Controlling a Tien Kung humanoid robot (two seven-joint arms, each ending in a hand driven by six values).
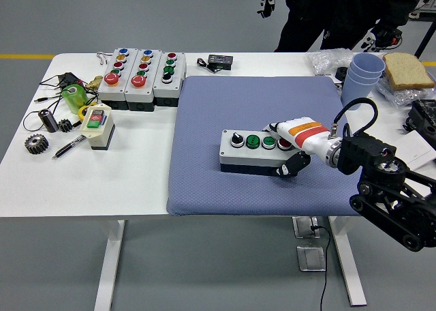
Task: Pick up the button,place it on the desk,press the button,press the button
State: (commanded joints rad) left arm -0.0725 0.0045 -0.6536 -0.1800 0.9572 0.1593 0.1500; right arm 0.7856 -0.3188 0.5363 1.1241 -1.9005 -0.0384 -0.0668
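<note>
A grey button box [253, 151] with a black knob, two green buttons and a red button lies on the blue mat [204, 120]. My right hand [289, 147] comes in from the right and rests on the box's right end. Its white fingers [281, 128] lie over the red button and the black thumb [293, 166] curls against the box's front right corner. Whether a finger presses the button is hidden by the hand. The left arm is out of view.
Three more button boxes [139, 76] stand at the back left, with a small two-button box [97, 125], gears, a pen and a green object near them. Stacked blue cups [361, 76], bread and bags sit at the back right. A person stands at the far side.
</note>
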